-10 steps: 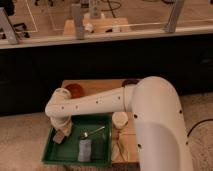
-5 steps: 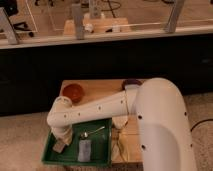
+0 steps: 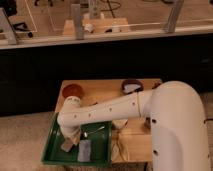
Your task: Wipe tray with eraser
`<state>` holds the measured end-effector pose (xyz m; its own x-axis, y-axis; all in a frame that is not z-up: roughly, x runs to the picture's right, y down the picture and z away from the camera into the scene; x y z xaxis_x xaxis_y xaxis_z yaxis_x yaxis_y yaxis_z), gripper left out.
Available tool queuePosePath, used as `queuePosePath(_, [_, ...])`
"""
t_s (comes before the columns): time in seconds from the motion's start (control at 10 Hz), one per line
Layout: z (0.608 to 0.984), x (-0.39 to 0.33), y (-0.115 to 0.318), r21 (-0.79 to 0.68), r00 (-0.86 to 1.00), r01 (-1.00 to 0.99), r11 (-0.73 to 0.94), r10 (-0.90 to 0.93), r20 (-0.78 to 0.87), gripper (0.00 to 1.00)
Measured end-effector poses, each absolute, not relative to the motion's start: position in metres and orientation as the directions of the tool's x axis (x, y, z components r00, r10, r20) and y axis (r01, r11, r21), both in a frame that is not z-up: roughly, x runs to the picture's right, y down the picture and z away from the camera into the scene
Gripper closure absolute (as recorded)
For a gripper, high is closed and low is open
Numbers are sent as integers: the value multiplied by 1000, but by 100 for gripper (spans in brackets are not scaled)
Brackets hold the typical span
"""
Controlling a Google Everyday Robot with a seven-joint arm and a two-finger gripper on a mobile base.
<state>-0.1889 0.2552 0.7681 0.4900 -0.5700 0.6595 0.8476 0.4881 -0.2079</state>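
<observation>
Tray (image 3: 52, 150), dark green with a raised rim, is seen at the front left corner of the wooden desk (image 3: 107, 90), overhanging its left edge. Inside the tray, toward its left half, the gripper (image 3: 70, 139) is lowered from the white arm (image 3: 107, 111), which is stretched across the desk from the right. The eraser (image 3: 67, 145), a small grey-brown block, is held at the gripper's tip. Just right of the eraser, also within the tray, a larger blue-grey pad (image 3: 85, 150) is laid, and a spoon (image 3: 94, 132) is placed behind that pad. Behind the tray, a reddish-brown bowl (image 3: 73, 91) is set on the desk.
</observation>
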Motion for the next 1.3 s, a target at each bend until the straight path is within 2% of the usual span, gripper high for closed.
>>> queuePosePath(0.3, [800, -187, 236, -229, 516, 832, 505, -554, 653, 100])
queuePosePath(0.6, [806, -212, 225, -209, 495, 844, 493, -568, 658, 100])
queuePosePath(1.0, [794, -246, 235, -149, 421, 882, 448, -602, 679, 100])
queuePosePath(1.3, [770, -249, 256, -126, 390, 894, 429, -610, 690, 100])
